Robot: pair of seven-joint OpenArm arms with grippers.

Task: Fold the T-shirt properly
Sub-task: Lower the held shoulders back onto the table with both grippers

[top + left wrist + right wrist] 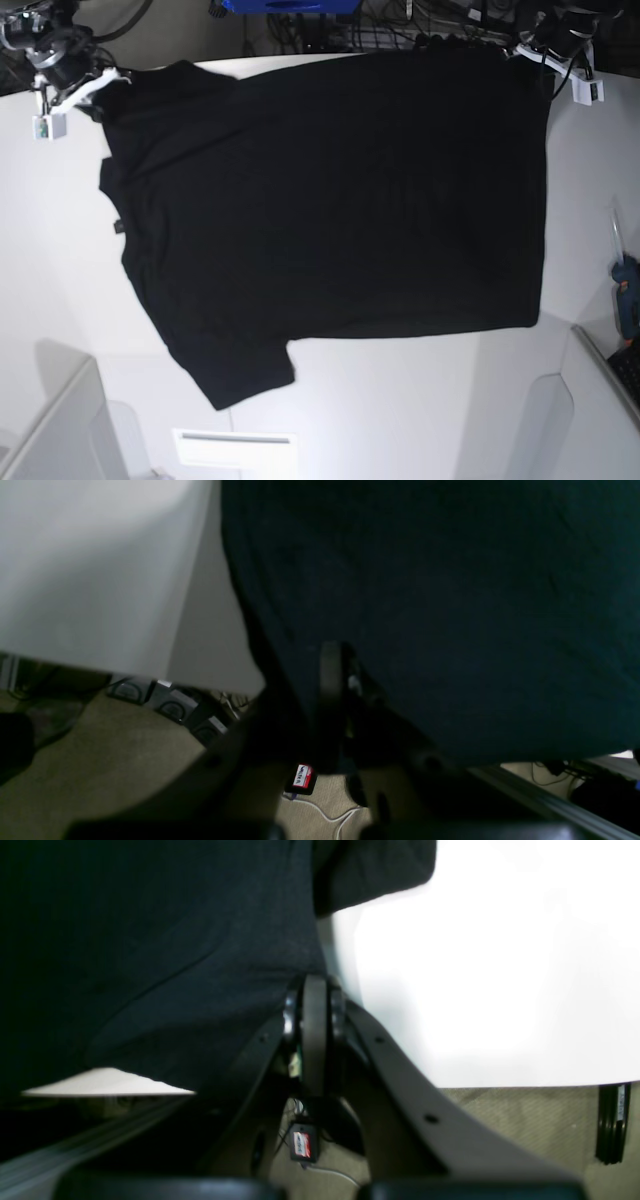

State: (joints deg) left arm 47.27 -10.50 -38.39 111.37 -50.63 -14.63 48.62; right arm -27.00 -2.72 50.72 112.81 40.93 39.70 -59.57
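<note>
At the table's (330, 400) far edge I'm seeing both arms raised — the left gripper (535, 45) and right gripper (85, 85) each pinching a corner of the T-shirt (330, 200), which is spread out.

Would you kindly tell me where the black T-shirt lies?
In the base view, the black cloth T-shirt lies spread across the white table, collar toward the left.

We see the white table (590, 250) carrying the T-shirt (330, 200), spread out, plain black side up. Both far corners are raised at our closed jaws, at the table's far edge.
</note>
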